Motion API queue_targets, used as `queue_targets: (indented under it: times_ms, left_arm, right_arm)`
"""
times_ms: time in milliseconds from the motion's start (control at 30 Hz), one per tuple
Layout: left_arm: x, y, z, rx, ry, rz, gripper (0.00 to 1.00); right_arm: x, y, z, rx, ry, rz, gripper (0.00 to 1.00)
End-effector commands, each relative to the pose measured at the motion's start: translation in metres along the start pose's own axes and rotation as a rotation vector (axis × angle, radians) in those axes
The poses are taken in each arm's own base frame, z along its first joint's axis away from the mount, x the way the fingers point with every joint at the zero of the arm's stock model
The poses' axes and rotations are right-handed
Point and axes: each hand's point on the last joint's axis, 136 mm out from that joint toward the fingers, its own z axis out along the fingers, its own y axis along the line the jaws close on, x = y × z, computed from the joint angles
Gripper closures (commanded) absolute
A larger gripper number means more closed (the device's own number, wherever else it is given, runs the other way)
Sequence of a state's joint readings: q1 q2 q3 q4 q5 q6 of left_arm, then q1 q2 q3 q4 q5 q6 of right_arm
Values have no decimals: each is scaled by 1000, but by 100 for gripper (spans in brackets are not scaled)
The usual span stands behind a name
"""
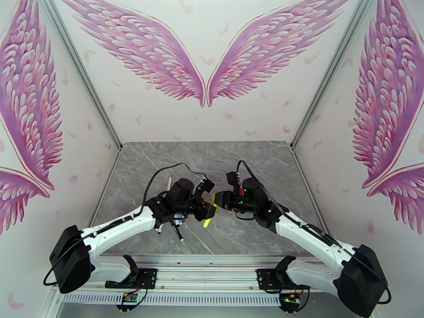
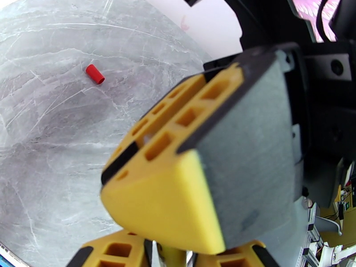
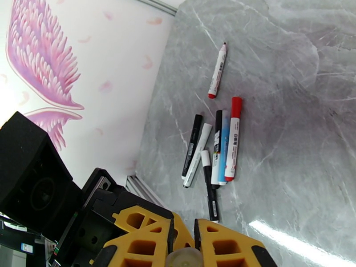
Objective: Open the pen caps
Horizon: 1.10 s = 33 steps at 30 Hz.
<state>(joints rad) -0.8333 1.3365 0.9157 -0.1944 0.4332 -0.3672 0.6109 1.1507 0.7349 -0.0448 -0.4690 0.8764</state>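
One yellow plastic highlighter [image 1: 208, 220], held at both ends.
Left end effector [image 2: 171, 253] clamps barrel, right end effector [image 3: 184, 232] clamps pale cap [image 3: 184, 258]; pull straight apart.

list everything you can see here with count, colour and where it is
yellow highlighter: one, yellow, held above the table between both grippers
red cap: one, red, lying loose and alone on the table
single pen: one, white with a red end, lying apart from the others
cluster of pens: about six, black, white, blue, one with a red cap, side by side on the table
table: one, grey marble
walls: white with pink wings, around the table
left gripper: one, yellow fingers, closed on the highlighter
right gripper: one, yellow fingers, closed on the highlighter's other end
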Motion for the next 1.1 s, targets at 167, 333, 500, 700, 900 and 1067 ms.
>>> queue_targets:
  times_ms: [167, 333, 500, 700, 900, 1067]
  left_arm:
    - [13, 3, 6, 8, 36, 0, 74]
    - [15, 3, 6, 4, 45, 2, 80]
    - [18, 2, 7, 8, 54, 10, 88]
    - [23, -15, 4, 59, 58, 73, 95]
    - [23, -20, -6, 62, 48, 80, 97]
    - [30, -15, 1, 12, 62, 81, 97]
  right_arm:
    - [-13, 21, -5, -57, -39, -10, 86]
    - [-13, 19, -4, -52, -43, -7, 86]
    - [-16, 15, -7, -37, -77, -2, 86]
    - [-23, 23, -14, -69, -110, -41, 87]
    - [-37, 35, -35, -109, -144, -101, 87]
    - [-48, 37, -43, -83, -198, -112, 87]
